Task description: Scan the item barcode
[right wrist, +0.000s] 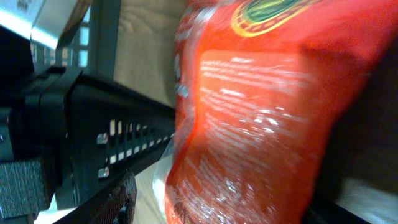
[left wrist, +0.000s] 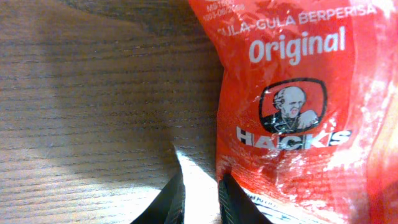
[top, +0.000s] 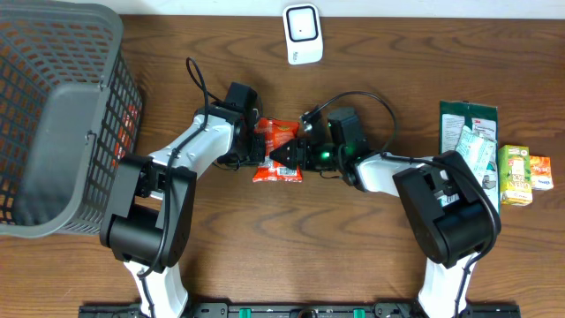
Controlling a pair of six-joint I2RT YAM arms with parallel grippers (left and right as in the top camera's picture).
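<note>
Both on red bag (top: 279, 152): left pincer (left wrist: 200, 202) nips edge (logo (left wrist: 292, 115): wrist view only); right pincer (top: 288, 157) astride, grip unclear.

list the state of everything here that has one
candy bag: sealed, between both grippers
left gripper: jaws nearly shut at the bag's edge, grip unclear
right gripper: jaws apart around the bag
scanner: untouched, at the far table edge
basket: upright, top open
</note>
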